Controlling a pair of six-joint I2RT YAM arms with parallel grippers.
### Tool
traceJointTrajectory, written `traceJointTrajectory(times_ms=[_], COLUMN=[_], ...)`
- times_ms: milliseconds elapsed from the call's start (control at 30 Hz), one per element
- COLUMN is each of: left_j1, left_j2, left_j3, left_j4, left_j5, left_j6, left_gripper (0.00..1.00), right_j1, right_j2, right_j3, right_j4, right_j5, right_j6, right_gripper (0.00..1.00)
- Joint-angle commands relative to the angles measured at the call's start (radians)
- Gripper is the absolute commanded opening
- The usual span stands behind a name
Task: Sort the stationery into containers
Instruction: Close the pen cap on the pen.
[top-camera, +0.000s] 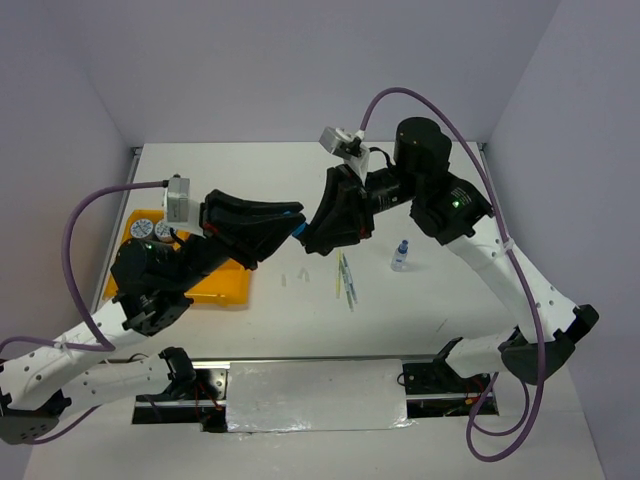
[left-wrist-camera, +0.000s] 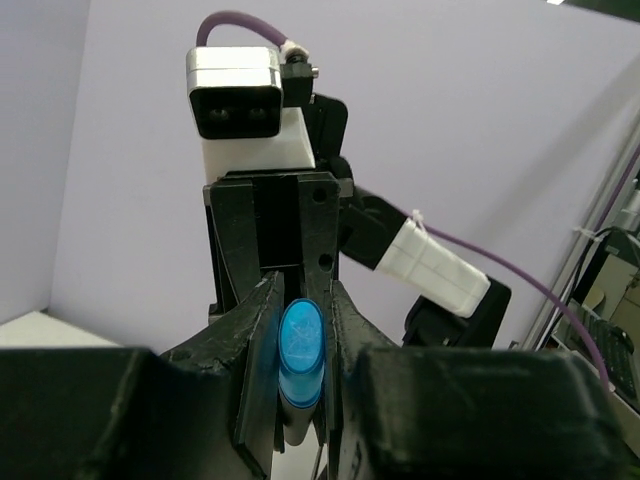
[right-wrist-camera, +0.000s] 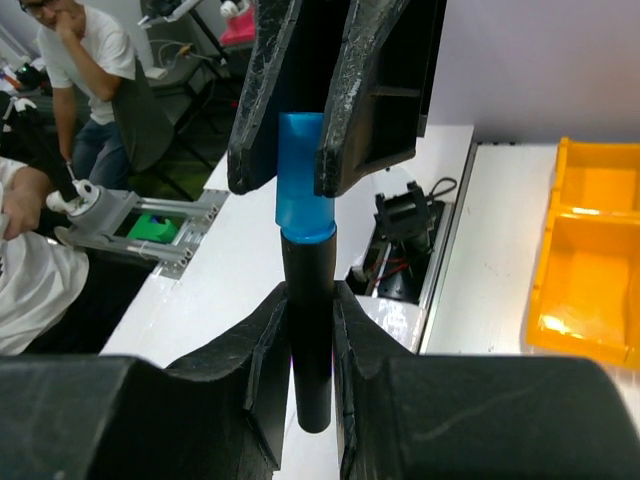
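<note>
**A:** Where's the marker?

**B:** The marker (right-wrist-camera: 308, 270) is in the air above the tabletop (top-camera: 440, 200), just right of the tray (top-camera: 225, 285), spanning the gap between the two arms.

**A:** Who holds which end?

**B:** The left pincer (left-wrist-camera: 300, 370) is nipped onto the blue cap (left-wrist-camera: 300, 345). The right pincer (right-wrist-camera: 310, 350) is clamped on the black barrel. Both have their jaws drawn in narrow, pressed against the marker's sides.

**A:** And the tray?

**B:** It lies at the left of the tabletop, partly under the left arm. Two tins (top-camera: 143, 228) sit side by side in its far left compartment.

**A:** Anything loose?

**B:** Thin pens (top-camera: 345, 280) lie together on the tabletop, nearer the arm bases than the right pincer. A bottle (top-camera: 400, 256) stands upright to their right. Two small pale bits (top-camera: 303, 273) lie just left of the pens, between them and the tray.
</note>
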Motion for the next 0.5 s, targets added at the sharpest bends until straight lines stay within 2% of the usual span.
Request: traceJointTrajectory(times_ms=[0, 133, 167, 267, 467], left_j1=[-0.081, -0.081, -0.081, -0.083, -0.129], left_j2=[0.201, 0.226, 0.229, 0.230, 0.259], left_j3=[-0.163, -0.145, -0.139, -0.149, -0.226], left_j4=[-0.769, -0.823, -0.841, -0.866, -0.792], left_j5=[0.287, 0.348, 0.345, 0.356, 0.371], left_j6=[-0.014, 0.032, 0.042, 0.040, -0.035], left_gripper=[0.00, 0.00, 0.00, 0.00, 0.00], right_j1=[0.004, 0.005, 0.004, 0.004, 0.001], right_j2=[-0.006, -0.050, -0.070, -0.159, -0.242], right_j3=[0.097, 0.010, -0.062, -0.183, -0.334], right_j4=[0.243, 0.213, 0.226, 0.333, 0.515], right_j5=[0.277, 0.241, 0.255, 0.327, 0.448], right_j6=[-0.132, -0.170, -0.174, -0.158, -0.083], right_gripper=[0.00, 0.00, 0.00, 0.00, 0.00])
